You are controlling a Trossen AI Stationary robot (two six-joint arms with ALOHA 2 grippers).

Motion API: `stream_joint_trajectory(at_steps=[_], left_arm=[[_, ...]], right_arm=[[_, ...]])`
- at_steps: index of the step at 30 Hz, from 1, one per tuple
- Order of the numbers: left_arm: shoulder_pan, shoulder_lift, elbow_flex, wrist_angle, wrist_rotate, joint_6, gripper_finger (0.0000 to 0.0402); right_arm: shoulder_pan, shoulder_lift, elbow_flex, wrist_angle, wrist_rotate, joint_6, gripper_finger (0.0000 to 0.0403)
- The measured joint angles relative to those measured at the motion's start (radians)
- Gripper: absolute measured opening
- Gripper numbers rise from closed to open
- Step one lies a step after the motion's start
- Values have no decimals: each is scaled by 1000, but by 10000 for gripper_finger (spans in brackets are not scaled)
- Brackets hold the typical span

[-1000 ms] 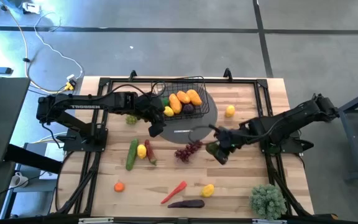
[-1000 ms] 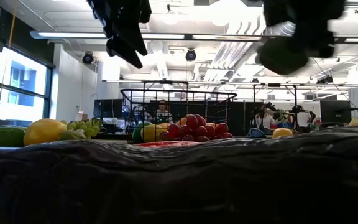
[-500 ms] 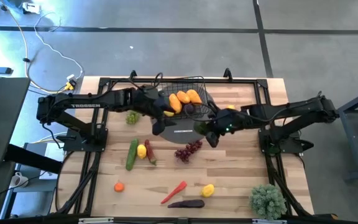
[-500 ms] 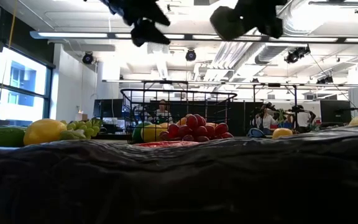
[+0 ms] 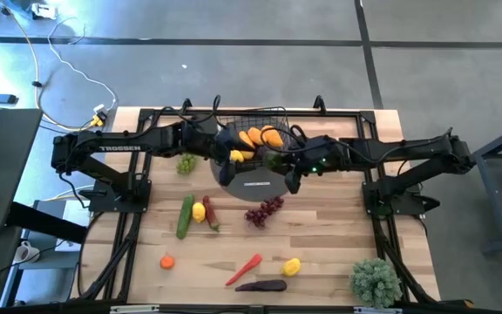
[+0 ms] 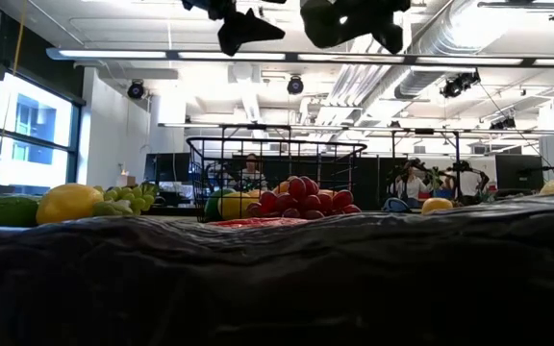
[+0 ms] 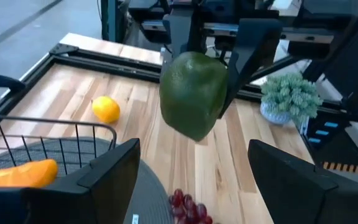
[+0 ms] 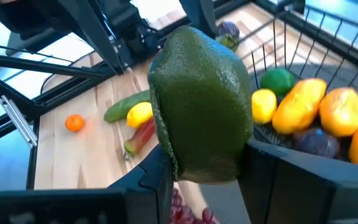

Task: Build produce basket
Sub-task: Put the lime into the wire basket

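Note:
The black wire basket [image 5: 253, 122] stands on the grey round mat [image 5: 255, 179] at the table's far middle, with orange, yellow, green and purple toy produce [image 5: 260, 139] inside. My right gripper [image 5: 284, 166] hovers over the mat's right part beside the basket, shut on a dark green round fruit [image 8: 197, 106], which also shows in the left wrist view [image 7: 193, 93]. My left gripper [image 7: 191, 186] is open and holds nothing at the basket's left near corner [image 5: 223, 150]. Both hang high in the low view, left gripper [image 6: 243, 24] and right gripper [image 6: 354, 14]. My right gripper pinches the green fruit between its two fingers [image 8: 154, 180], one on each side of its lower half [image 8: 185, 168]. The fruit is lifted clear of the table and the mat.
Loose produce lies on the table: green grapes [image 5: 184, 163], cucumber [image 5: 185, 216], lemon [image 5: 200, 210], chilli [image 5: 211, 216], purple grapes [image 5: 264, 209], an orange [image 5: 166, 261], carrot [image 5: 244, 269], eggplant [image 5: 261, 285], another lemon [image 5: 292, 266]. A bushy potted plant [image 5: 375, 281] stands at the near right corner.
My right gripper has carried the green fruit from the table's right middle toward the left and far side, up to the basket. My left gripper has risen and drawn from the mat's near left edge toward the basket's left side.

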Motion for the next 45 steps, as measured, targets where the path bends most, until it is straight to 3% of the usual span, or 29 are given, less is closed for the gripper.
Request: stream_joint_trajectory(at_steps=[14, 22, 30, 35, 45], left_arm=[[0, 0, 0, 149, 0, -24, 289], [12, 24, 0, 244, 1, -24, 289], [29, 38, 0, 269, -31, 35, 283], [32, 37, 0, 302, -51, 105, 250], [35, 37, 0, 293, -52, 164, 144]], right_arm=[[-71, 0, 0, 140, -118, -175, 111], [-108, 0, 0, 204, -195, -207, 111], [-124, 6, 0, 213, -198, -193, 111], [-125, 6, 0, 209, -194, -176, 123], [-135, 7, 0, 207, -160, -157, 133]])
